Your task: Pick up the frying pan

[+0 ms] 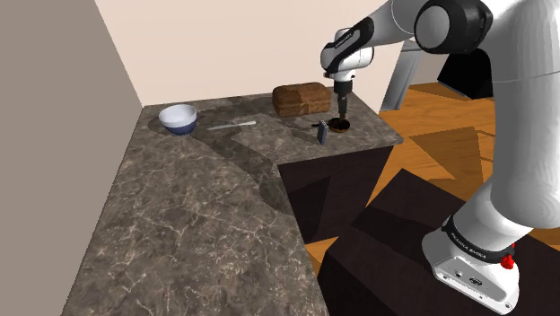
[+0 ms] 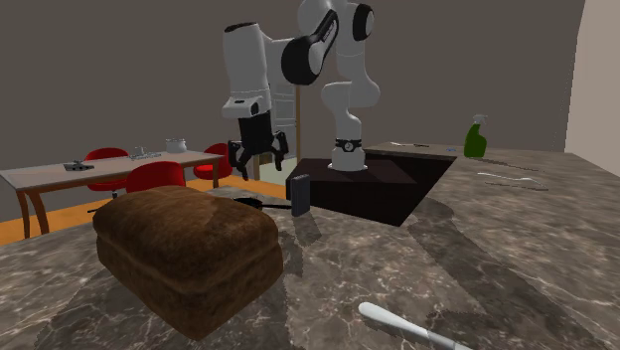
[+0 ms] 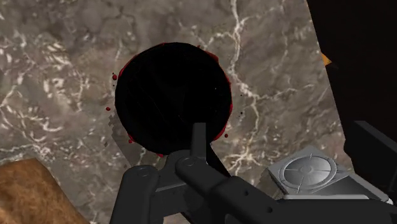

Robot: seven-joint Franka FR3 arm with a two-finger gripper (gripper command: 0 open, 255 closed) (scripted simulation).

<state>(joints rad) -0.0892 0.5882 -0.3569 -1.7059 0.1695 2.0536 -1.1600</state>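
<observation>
Poised above the frying pan (image 3: 173, 95)
My gripper (image 2: 260, 165) hangs over it, jaws apart; a brown loaf (image 1: 301, 99) sits near, toward the shoulder view's left.

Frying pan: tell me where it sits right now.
In the shoulder view the frying pan lies near the far right corner of the counter, directly under the gripper, just beside the brown loaf.

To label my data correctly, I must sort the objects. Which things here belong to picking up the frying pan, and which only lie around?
For the job:
frying pan
gripper

Just lying about:
bread loaf
bowl
green spray bottle
grey gadget
white utensil
</observation>
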